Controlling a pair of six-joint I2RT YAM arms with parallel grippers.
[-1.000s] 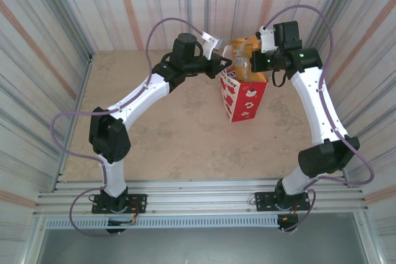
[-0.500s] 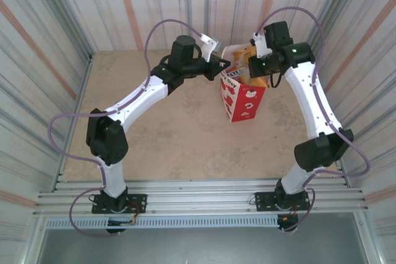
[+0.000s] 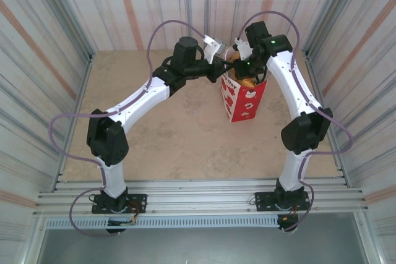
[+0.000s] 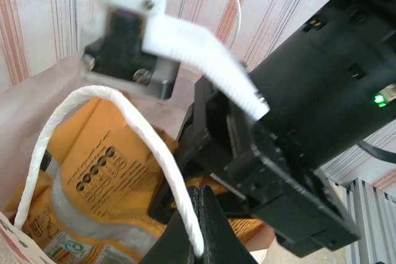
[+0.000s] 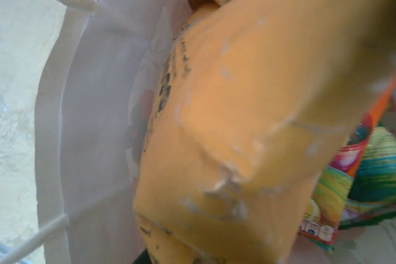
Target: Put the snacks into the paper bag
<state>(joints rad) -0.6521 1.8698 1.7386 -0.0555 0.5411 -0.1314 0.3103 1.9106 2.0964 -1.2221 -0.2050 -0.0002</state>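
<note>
The red paper bag [image 3: 244, 100] stands upright at the back centre of the table. My left gripper [image 3: 221, 65] [image 4: 201, 214] is shut on its white loop handle [image 4: 154, 146], at the bag's left rim. From the right, my right gripper [image 3: 243, 71] reaches down into the bag's mouth, shut on a large flat orange pouch [image 3: 247, 82] [image 5: 247, 109]. That pouch hangs inside the bag against its white inner wall [image 5: 93, 122] and shows beneath the handle [image 4: 86, 171]. A red and yellow-green candy packet [image 5: 346, 183] lies deeper in the bag.
Striped walls [image 3: 55, 23] close in the beige table [image 3: 173, 134] on three sides. An aluminium rail [image 3: 198, 196] runs along the near edge by the arm bases. The black body of the right wrist [image 4: 309, 109] sits close to my left fingers.
My right arm has swung left and down, bringing the orange pouch from above the bag into its mouth. The left gripper has kept its hold on the handle.
</note>
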